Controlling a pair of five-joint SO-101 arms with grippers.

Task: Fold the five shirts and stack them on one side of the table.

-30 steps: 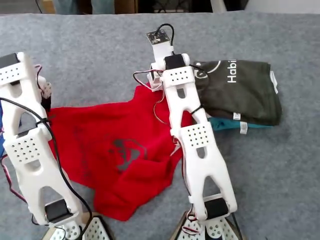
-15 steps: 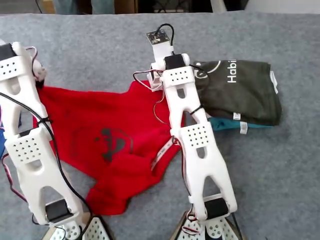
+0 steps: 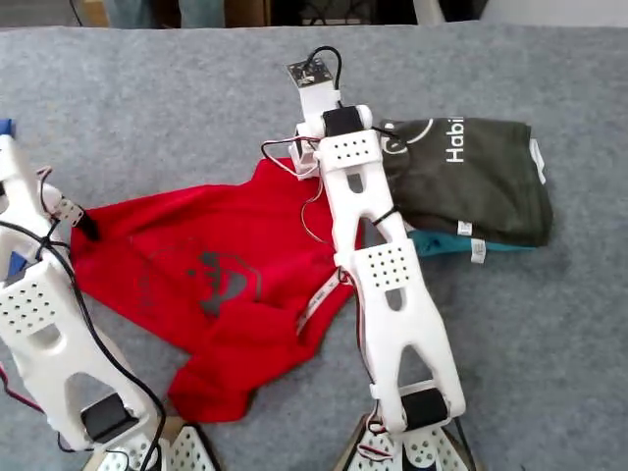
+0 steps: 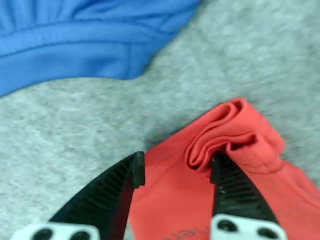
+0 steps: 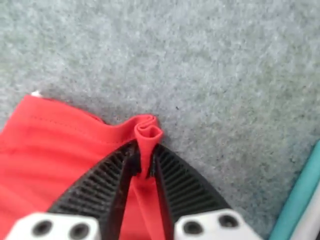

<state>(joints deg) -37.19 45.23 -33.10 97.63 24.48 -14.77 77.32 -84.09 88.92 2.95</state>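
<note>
Red shirt (image 3: 177,257) pinched in right pincer (image 5: 145,154).

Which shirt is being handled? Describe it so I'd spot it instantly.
On the grey table, look between the left arm and right arm. The red shirt lies spread and crumpled, unlike the folded dark green shirt stacked on a teal one.

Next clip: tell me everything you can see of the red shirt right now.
The red shirt lies unfolded and rumpled on the grey table. It is soft knit fabric with a dark print in its middle. The right gripper has its jaws shut on a pinched fold at the shirt's far edge. The left gripper, jaws open, straddles a bunched edge on the opposite side.
</note>
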